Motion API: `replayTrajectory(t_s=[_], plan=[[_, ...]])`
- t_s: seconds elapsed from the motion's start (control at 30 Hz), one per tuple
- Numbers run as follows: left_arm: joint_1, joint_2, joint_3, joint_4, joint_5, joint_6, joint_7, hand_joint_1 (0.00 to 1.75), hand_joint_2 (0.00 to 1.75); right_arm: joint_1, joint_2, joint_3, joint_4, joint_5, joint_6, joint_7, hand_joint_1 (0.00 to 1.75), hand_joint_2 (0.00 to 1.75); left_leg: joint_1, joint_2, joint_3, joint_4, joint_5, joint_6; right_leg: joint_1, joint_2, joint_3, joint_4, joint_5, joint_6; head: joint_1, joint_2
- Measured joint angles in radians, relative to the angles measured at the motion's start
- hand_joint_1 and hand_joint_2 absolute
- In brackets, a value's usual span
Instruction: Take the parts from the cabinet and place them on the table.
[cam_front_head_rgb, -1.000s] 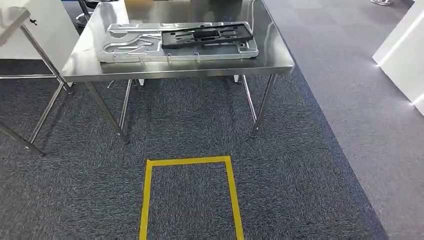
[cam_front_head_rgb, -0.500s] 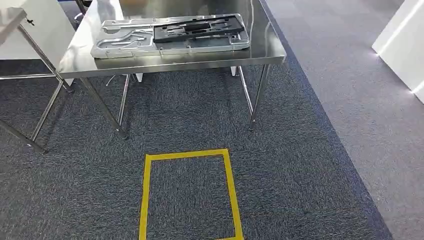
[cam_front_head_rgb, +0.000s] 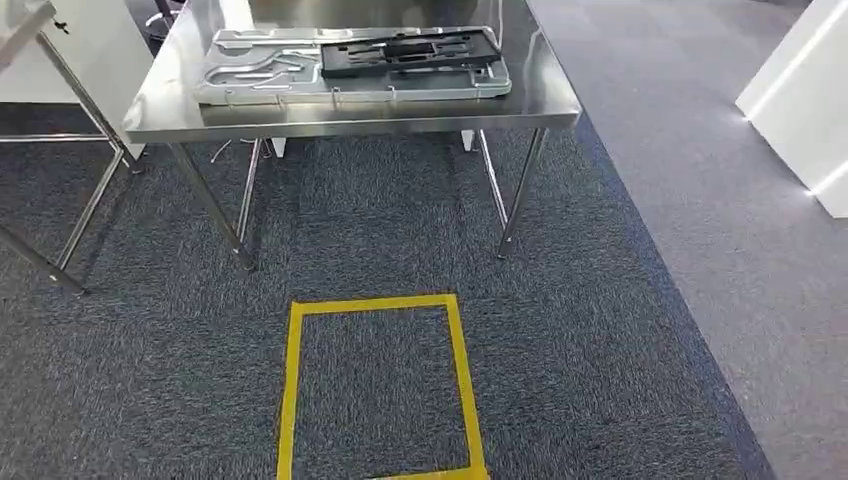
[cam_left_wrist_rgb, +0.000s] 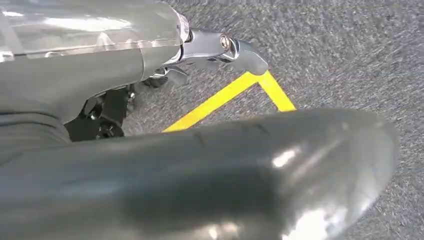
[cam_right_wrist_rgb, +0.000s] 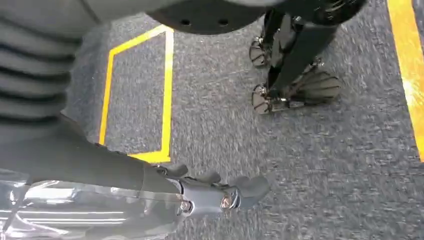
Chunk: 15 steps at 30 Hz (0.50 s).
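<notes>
Two parts already lie on the table (cam_front_head_rgb: 350, 118): a silver plate (cam_front_head_rgb: 260, 75) with a black frame (cam_front_head_rgb: 410, 55) resting on its right half. Both arms hang low over the carpet. The left hand (cam_left_wrist_rgb: 220, 47) and right hand (cam_right_wrist_rgb: 220, 195) each show fingers stretched along something shiny (a carried part or the hand's own shell, I cannot tell), so their grip is unclear. The step looks like walking into position. To do it well, step squarely into the yellow square (cam_front_head_rgb: 295, 390), face the table edge straight on, and keep both arms steady.
</notes>
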Motion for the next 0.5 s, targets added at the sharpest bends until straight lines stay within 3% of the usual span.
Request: replayTrajectory(t_s=[0.03, 0.07, 0.1, 0.13, 0.2, 0.23, 0.27, 0.5], plan=[[0.0, 0.0, 0.0, 0.0, 0.0, 0.0, 0.0, 0.0, 0.0, 0.0, 0.0, -0.001, 0.0, -0.001, 0.0, 0.005, 0.0, 1.75, -0.001, 0.0, -0.004, 0.0, 0.002, 0.003, -0.002, 0.0, -0.035, 0.077, -0.029, 0.005, 0.0, 0.0], [0.0, 0.0, 0.0, 0.0, 0.0, 0.002, 0.003, 0.0, 1.75, 0.001, 0.0, -0.003, 0.0, -0.004, -0.003, 0.01, 0.0, 1.75, -0.001, 0.0, -0.005, 0.001, 0.002, 0.003, -0.004, 0.0, -0.05, 0.114, -0.031, 0.01, 0.0, 0.0], [0.001, 0.0, 0.001, 0.0, 0.0, 0.004, 0.005, 0.0, 1.75, 0.002, 0.0, -0.006, 0.0, -0.008, -0.005, 0.018, 0.0, 1.75, -0.001, 0.0, -0.005, 0.001, 0.002, 0.003, -0.008, 0.0, -0.04, 0.096, -0.009, 0.016, 0.0, 0.0], [0.001, 0.0, 0.001, 0.0, 0.0, 0.006, 0.009, 0.0, 1.75, 0.001, 0.0, -0.008, 0.0, -0.009, -0.008, 0.026, 0.0, 0.0, 0.0, -0.001, -0.004, 0.003, 0.002, 0.003, -0.013, 0.0, -0.01, 0.04, 0.028, 0.022, 0.0, 0.0], [0.0, -0.001, 0.002, 0.0, 0.0, 0.013, 0.013, 0.0, 1.75, -0.001, 0.0, -0.01, 0.0, -0.013, -0.011, 0.027, 0.0, 0.0, 0.002, -0.002, -0.003, 0.01, -0.002, -0.002, -0.025, -0.001, 0.084, -0.144, 0.114, 0.032, 0.0, 0.0], [0.0, 0.0, 0.002, 0.0, 0.0, 0.018, 0.016, 0.0, 1.75, -0.002, 0.003, -0.011, 0.0, -0.016, -0.01, 0.026, 0.0, 0.0, -0.004, -0.003, -0.008, 0.018, -0.006, -0.008, -0.026, 0.001, 0.108, -0.198, 0.104, 0.036, 0.0, 0.0], [0.0, 0.0, 0.001, 0.0, 0.0, 0.021, 0.018, 0.0, 1.75, -0.004, 0.003, -0.015, 0.0, -0.018, -0.008, 0.024, 0.0, 1.75, -0.007, -0.004, -0.011, 0.026, -0.011, -0.013, -0.021, 0.008, 0.104, -0.201, 0.116, 0.01, 0.0, 0.0], [0.004, 0.0, -0.023, 0.0, 0.0, 0.034, 0.036, 0.0, 1.75, -0.001, 0.003, -0.016, -0.001, -0.036, -0.002, 0.025, 0.0, 1.75, -0.003, -0.003, -0.013, 0.018, -0.004, -0.026, -0.01, 0.007, 0.1, -0.199, 0.112, 0.001, 0.0, 0.0]])
